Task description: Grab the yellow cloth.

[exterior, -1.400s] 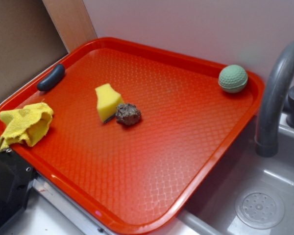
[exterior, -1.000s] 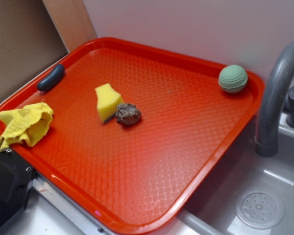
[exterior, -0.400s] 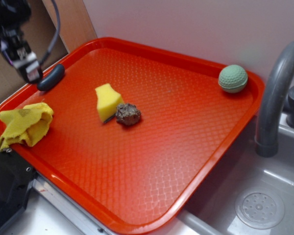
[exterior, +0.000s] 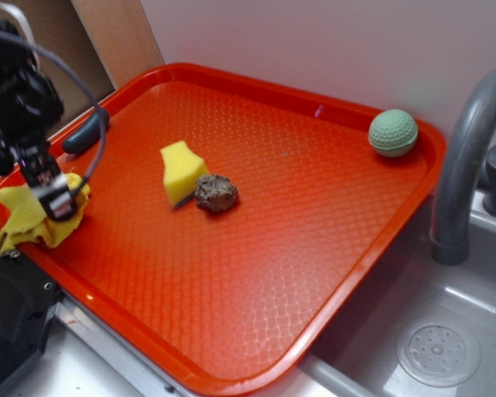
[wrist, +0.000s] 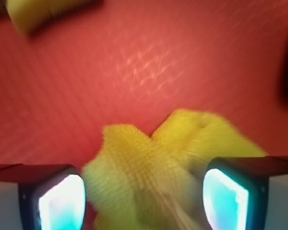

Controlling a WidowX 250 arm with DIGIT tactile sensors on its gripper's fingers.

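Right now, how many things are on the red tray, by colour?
Yellow: 2, the yellow cloth and the yellow sponge
Green: 1, the ball
Brown: 1, the lumpy brown thing
Dark: 1, the long dark piece by the tray's far left rim
Total: 5

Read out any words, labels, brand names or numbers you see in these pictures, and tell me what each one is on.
There is no readable text in either view.
The gripper, yellow cloth, red tray, sponge and green ball show no printing.
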